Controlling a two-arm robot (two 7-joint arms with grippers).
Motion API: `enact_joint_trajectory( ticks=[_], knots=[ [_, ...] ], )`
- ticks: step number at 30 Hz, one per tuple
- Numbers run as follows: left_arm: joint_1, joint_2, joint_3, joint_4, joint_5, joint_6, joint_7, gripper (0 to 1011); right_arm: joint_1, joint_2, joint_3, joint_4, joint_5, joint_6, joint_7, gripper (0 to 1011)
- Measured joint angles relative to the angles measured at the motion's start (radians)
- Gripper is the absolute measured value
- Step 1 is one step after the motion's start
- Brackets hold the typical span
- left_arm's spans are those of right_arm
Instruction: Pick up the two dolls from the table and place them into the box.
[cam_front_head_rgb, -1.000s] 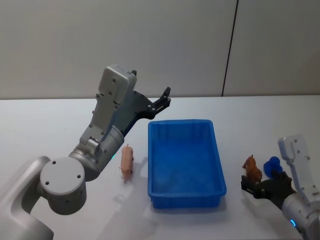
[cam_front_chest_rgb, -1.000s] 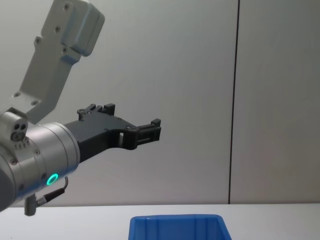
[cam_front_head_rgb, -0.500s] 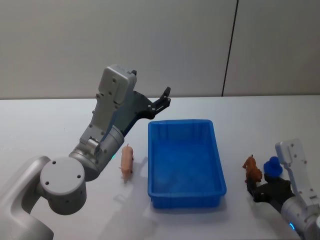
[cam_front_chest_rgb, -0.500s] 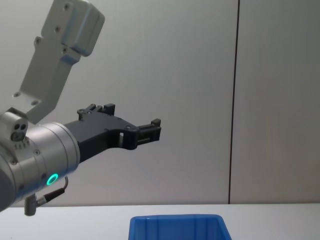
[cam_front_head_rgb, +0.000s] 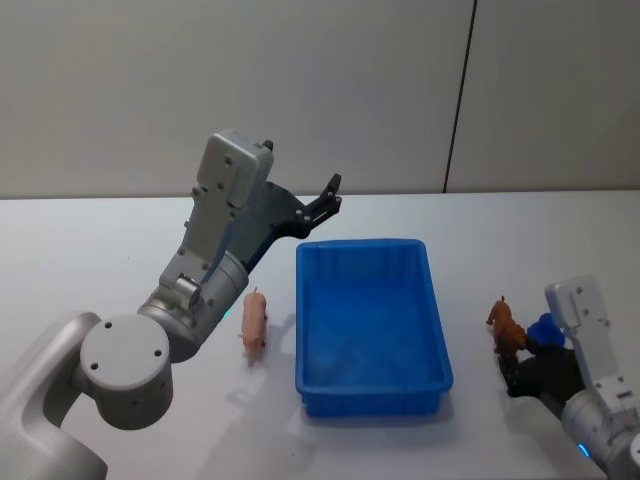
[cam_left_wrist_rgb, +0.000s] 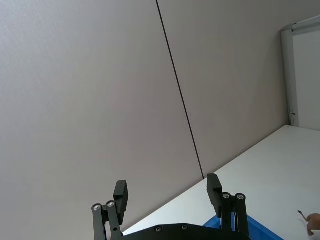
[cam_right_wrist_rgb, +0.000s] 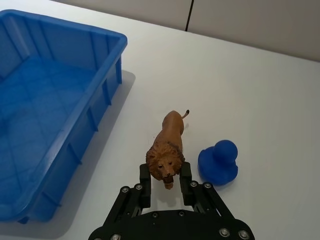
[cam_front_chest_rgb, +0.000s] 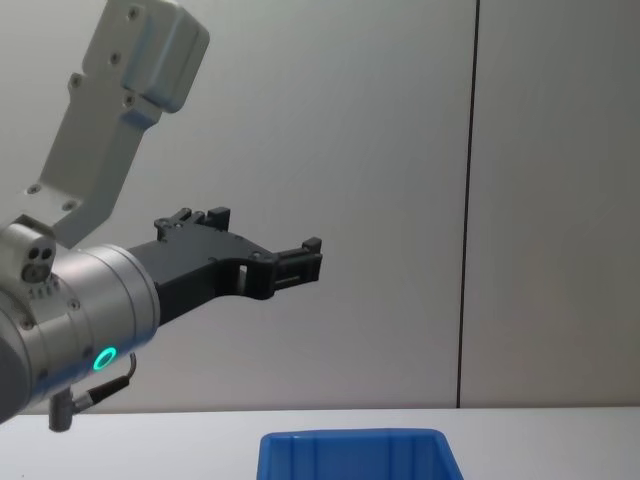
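The right gripper (cam_right_wrist_rgb: 165, 176), matte black with screw-studded knuckles, pinches the mane of a tan, moulded lion figure (cam_right_wrist_rgb: 169, 135) between its two fingers, low over the smooth white table (cam_right_wrist_rgb: 260, 75). The lion's body stretches away from the fingers, its thin tail curled up. Just beside the gripper, on the side away from the box, sits a rounded dark-blue doll (cam_right_wrist_rgb: 218, 162), glossy, with a knob-like top, apart from the lion. On the gripper's other side stands the bright blue plastic box (cam_right_wrist_rgb: 75, 26), ribbed outside, thick-rimmed, with a faint grid on its floor. Beyond the box lies a pink pig (cam_front_head_rgb: 254, 325). The left gripper (cam_left_wrist_rgb: 167, 192) hangs in the air with its fingers spread wide.
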Motion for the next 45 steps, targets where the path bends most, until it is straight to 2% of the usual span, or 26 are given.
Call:
enact_joint_trajectory(
  ticks=[14, 24, 32, 34, 36, 37, 45],
  knots=[
    [0.000, 0.000, 0.000, 0.000, 0.000, 0.000, 0.000, 1001, -0.003, 0.002, -0.007, -0.024, -0.068, -0.070, 0.018, 325],
    [0.000, 0.000, 0.000, 0.000, 0.000, 0.000, 0.000, 1001, -0.002, 0.002, -0.021, -0.073, -0.134, -0.166, 0.068, 325],
    [0.000, 0.000, 0.000, 0.000, 0.000, 0.000, 0.000, 1001, 0.011, -0.003, -0.036, -0.106, -0.173, -0.237, 0.139, 325],
    [0.000, 0.000, 0.000, 0.000, 0.000, 0.000, 0.000, 1001, 0.014, -0.005, -0.038, -0.109, -0.179, -0.248, 0.153, 351],
    [0.000, 0.000, 0.000, 0.000, 0.000, 0.000, 0.000, 1001, 0.020, -0.008, -0.043, -0.114, -0.187, -0.262, 0.180, 438],
    [0.000, 0.000, 0.000, 0.000, 0.000, 0.000, 0.000, 1001, 0.022, -0.009, -0.044, -0.115, -0.189, -0.264, 0.185, 438],
    [0.000, 0.000, 0.000, 0.000, 0.000, 0.000, 0.000, 1001, 0.031, -0.014, -0.048, -0.117, -0.194, -0.250, 0.219, 691]
  ],
)
